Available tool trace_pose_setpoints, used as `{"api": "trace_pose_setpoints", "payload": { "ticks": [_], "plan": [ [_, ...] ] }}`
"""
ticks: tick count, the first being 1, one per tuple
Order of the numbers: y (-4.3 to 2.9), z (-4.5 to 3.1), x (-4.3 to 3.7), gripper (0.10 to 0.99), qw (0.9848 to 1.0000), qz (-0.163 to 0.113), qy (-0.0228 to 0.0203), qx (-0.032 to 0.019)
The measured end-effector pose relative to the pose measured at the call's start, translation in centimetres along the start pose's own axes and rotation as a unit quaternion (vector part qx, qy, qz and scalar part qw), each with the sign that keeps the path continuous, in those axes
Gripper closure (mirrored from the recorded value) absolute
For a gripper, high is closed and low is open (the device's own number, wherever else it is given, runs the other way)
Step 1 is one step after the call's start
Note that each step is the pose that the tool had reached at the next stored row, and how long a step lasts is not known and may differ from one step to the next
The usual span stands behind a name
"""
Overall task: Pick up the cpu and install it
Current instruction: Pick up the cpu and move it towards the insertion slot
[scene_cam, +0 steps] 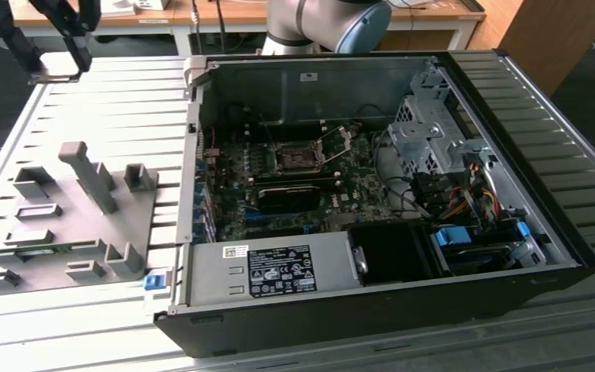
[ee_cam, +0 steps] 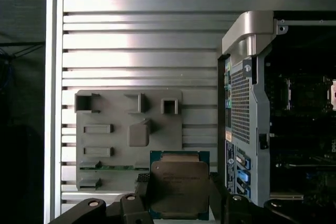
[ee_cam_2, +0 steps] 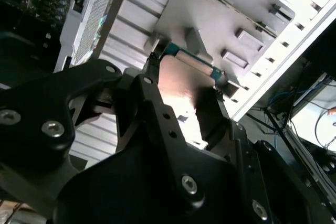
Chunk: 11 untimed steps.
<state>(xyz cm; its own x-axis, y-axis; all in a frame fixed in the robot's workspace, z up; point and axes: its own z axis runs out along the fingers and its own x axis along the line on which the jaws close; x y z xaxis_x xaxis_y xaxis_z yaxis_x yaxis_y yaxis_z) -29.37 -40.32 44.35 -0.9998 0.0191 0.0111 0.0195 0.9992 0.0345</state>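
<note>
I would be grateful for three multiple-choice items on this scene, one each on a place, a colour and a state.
1. Where is the chip? A in the socket; B between the fingers of the claw; C lying on the table.
2. What colour is the tray? A grey; B red; C yellow.
3. The computer case is: A shut; B open; C upside down.
Answers: B, the claw clamps its edges; A, it is plain grey; B, the board shows inside.
</note>
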Motion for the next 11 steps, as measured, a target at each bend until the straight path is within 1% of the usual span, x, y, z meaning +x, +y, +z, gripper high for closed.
{"api": "trace_pose_setpoints", "payload": {
  "ticks": [2, 4, 11],
  "plan": [
    [0.08, 0.32, -0.74, 0.553, 1.0000, 0.000, -0.0001, 0.0000],
    [0.15, 0.56, -1.68, 0.553, 1.0000, 0.000, -0.0001, 0.0000],
    [0.37, 0.95, -4.81, 0.553, 1.0000, 0.000, -0.0015, -0.0001]
  ]
}}
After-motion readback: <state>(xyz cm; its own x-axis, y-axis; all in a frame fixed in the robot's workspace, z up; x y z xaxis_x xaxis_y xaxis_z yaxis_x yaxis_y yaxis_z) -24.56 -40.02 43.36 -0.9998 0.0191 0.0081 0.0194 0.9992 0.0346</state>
